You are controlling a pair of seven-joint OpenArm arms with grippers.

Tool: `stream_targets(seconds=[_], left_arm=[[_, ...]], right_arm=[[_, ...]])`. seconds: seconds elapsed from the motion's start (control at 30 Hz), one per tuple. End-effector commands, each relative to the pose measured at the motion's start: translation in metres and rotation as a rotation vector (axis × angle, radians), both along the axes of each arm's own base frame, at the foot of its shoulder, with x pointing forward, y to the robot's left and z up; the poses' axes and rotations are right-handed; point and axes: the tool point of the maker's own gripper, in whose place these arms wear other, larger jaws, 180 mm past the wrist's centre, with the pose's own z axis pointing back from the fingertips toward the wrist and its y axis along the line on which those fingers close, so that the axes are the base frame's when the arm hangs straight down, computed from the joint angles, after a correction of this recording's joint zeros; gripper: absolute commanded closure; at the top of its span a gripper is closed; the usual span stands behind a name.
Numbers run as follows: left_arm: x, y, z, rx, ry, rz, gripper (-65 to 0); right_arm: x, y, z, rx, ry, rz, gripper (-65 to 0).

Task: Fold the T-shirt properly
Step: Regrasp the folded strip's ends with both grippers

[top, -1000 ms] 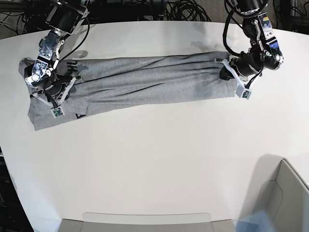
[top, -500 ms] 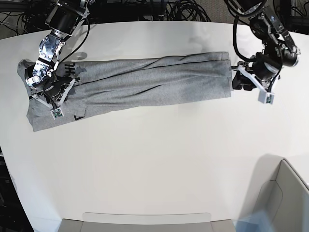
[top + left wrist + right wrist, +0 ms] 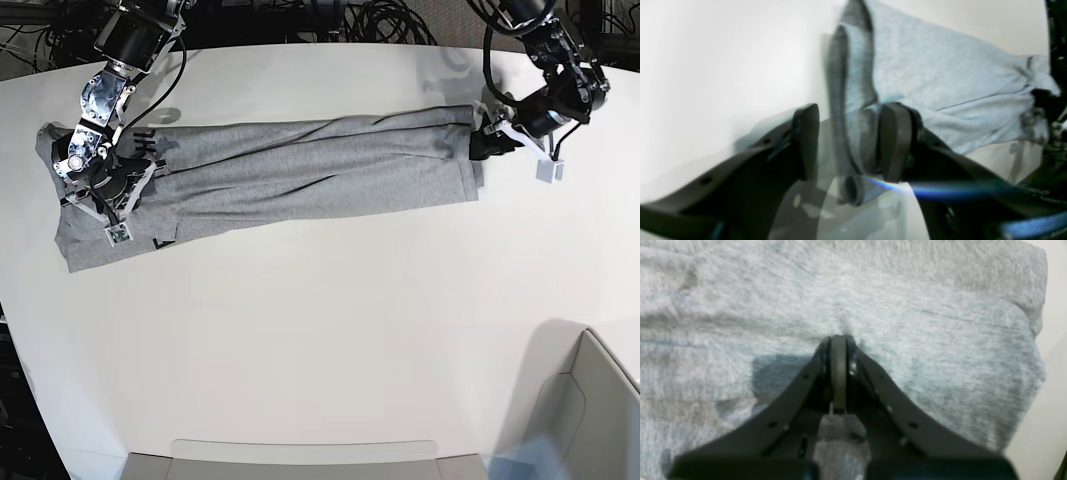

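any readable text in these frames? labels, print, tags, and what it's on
Nothing can be read.
T-shirt: black print peeks out beside the right gripper, near and; only fragments of strokes show, mostly folded under, unreadable.
Small white tags on the right gripper and on the left gripper: too small to tell whether they carry any text.
Wrist views: plain grey cloth, no text.
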Motion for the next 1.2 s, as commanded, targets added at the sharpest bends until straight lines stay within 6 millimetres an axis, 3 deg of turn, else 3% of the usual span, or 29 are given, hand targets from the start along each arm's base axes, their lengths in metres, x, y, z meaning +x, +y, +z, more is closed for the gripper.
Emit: stream_targets(seconds=[0.0, 0.23, 0.47, 0.6, 0.77, 0.93, 1.17], left_arm=[[0.001, 0.006, 0.004, 0.023, -0.001, -0.010, -30.6], [0.002, 0.004, 0.004, 0.023, 0.000, -0.018, -30.6], [0.003, -0.039, -0.005, -0.001, 0.027, -0.174, -30.6], [0.006, -0.042, -0.004, -0.005, 0.012, -0.171, -30.4], [0.006, -0.039, -0.004, 0.004, 0.014, -0.173, -19.9], [0.007, -0.029, -0.002, 0.028, 0.014, -0.175, -1.0], [0.011, -0.005, 0.005, 0.083, 0.005, -0.166, 0.0]], right_arm=[[-0.013, -0.011, -0.007, -0.052, 0.078, -0.005, 0.0], [-0.017, -0.012, -0.009, -0.055, 0.087, -0.004, 0.0], [-0.018, -0.012, -0.010, -0.055, 0.089, -0.004, 0.0], [-0.018, -0.013, -0.009, -0.057, 0.088, -0.004, 0.0], [-0.018, -0.014, -0.009, -0.059, 0.088, -0.004, 0.0], [-0.018, -0.014, -0.008, -0.060, 0.085, -0.004, 0.0], [-0.014, -0.014, -0.004, -0.060, 0.071, -0.004, 0.0]])
